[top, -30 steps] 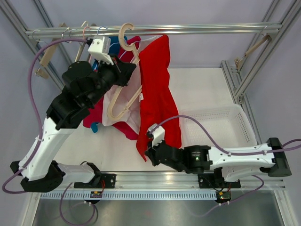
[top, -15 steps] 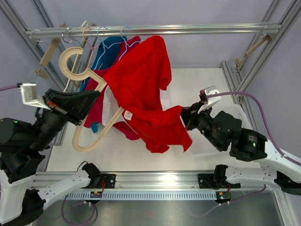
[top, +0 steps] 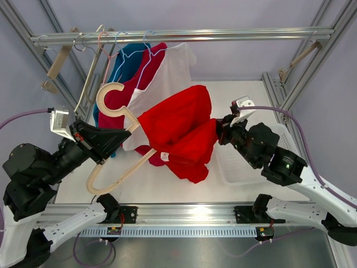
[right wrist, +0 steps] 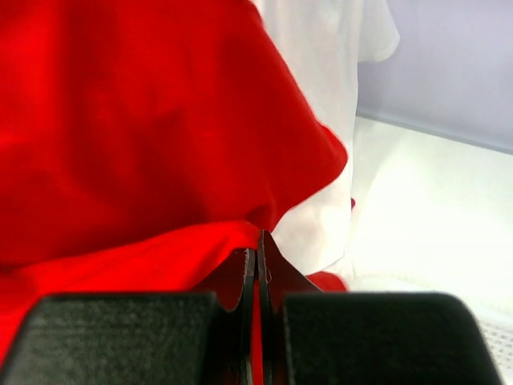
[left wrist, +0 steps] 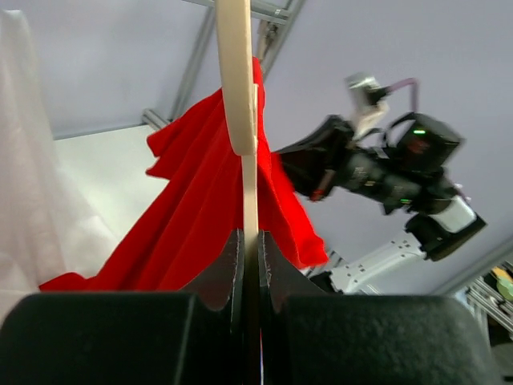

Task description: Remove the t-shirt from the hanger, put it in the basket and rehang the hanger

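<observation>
The white table (top: 240, 95) is lying under everything. A metal rail (top: 234, 34) is running across the back. A white shirt (top: 167, 72) and a blue shirt (top: 125, 61) are hanging from the rail. A white basket (top: 228, 172) is sitting on the right side of the table, partly under the right arm.

The red shirt (top: 178, 128) is hanging in the air over the middle of the table. It is in front of the other clothes and is stretching between the two arms. Its left part is draping over one end of the wooden hanger (left wrist: 236, 80), so that end is hiding inside the cloth. The hanger is tilting, and its hook is well apart from the rail.

The left gripper (left wrist: 250, 241) is pinching the hanger tight, with both fingers squeezing the thin wood. The right gripper (right wrist: 256, 257) is pinching the right edge of the red shirt. Its fingers are pressing on a fold of cloth with hardly any gap.
</observation>
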You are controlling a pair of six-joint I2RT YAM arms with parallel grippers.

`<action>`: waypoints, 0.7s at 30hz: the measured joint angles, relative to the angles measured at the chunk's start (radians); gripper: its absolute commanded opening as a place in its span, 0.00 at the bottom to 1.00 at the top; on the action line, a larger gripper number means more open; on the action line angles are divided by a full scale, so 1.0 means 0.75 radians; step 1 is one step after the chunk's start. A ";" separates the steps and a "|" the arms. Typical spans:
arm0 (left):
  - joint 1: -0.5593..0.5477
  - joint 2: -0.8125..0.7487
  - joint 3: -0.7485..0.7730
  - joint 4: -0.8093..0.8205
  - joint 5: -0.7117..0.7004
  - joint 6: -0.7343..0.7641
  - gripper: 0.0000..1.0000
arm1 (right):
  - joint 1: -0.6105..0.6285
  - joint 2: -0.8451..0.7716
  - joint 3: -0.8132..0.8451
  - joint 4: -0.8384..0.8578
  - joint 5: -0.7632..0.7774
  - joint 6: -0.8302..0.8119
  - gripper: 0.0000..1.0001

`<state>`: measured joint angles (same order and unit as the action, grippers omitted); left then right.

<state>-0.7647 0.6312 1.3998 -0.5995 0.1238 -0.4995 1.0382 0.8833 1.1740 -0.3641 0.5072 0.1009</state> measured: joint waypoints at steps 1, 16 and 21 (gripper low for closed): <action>0.000 -0.009 0.000 -0.002 0.023 -0.007 0.00 | -0.035 -0.006 -0.041 0.016 -0.035 -0.003 0.12; 0.000 -0.043 -0.055 -0.058 0.210 -0.069 0.00 | -0.262 -0.047 -0.217 0.174 -0.787 -0.081 0.79; 0.000 -0.054 -0.056 -0.074 0.218 -0.070 0.00 | -0.308 -0.048 -0.240 0.197 -0.998 -0.088 0.41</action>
<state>-0.7647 0.5907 1.3579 -0.6548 0.2874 -0.5522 0.8070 0.8471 0.9939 -0.2161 -0.2417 0.0349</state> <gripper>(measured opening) 0.060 0.540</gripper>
